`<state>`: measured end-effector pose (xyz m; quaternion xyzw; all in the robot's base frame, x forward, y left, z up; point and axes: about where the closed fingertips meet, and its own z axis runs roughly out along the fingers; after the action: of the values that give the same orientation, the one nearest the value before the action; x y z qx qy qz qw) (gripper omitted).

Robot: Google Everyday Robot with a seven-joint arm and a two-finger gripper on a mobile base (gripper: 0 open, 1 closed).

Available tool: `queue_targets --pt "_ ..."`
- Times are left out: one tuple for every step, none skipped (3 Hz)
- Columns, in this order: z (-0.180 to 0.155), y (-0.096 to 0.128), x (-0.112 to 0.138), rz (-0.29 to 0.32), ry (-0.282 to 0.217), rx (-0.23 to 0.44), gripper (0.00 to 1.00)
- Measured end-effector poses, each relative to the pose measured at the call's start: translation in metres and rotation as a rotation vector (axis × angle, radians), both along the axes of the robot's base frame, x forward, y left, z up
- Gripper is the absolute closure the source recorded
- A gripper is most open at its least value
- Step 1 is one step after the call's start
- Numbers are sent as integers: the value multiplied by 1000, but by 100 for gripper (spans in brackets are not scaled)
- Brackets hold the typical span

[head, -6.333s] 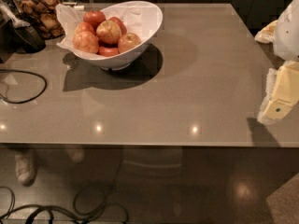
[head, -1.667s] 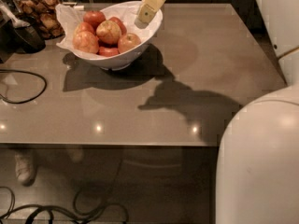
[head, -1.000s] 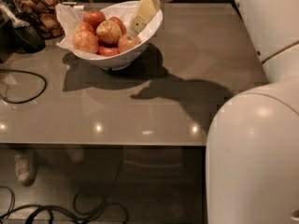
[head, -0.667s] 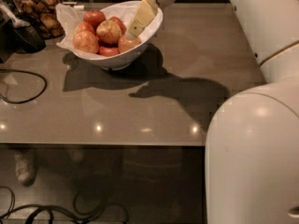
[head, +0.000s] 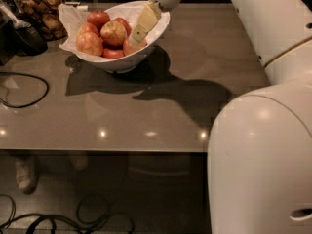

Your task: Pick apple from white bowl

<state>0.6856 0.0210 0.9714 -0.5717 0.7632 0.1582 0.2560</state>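
The white bowl (head: 117,60) stands at the back left of the grey table and holds several apples. The apple (head: 113,32), red-orange with a yellowish blush, lies in the middle of the pile. Another apple (head: 127,47) lies to its right, a deep-red one (head: 98,18) behind it. My gripper (head: 137,35) reaches down into the bowl from the upper right. Its cream tip is just right of the blushed apple, over the one beside it. It covers part of that apple and the bowl's right rim.
A jar of brown snacks (head: 43,14) and a black object (head: 25,38) stand at the back left. A black cable (head: 29,89) loops on the table's left. My white arm (head: 261,169) fills the right side. The table's front edge (head: 102,151) runs across the middle.
My gripper has come in from the right over several seconds. In the last second it dropped lower and slightly left into the bowl. The apples have not moved.
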Motion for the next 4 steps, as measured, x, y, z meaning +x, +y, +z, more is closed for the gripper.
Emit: queue_targets --pt "-7 6 3 15 13 -19 18" --pt "-11 10 7 25 17 -33 18" --pt "-17 13 13 28 27 -44 19" --pt "-22 14 19 21 36 -50 21"
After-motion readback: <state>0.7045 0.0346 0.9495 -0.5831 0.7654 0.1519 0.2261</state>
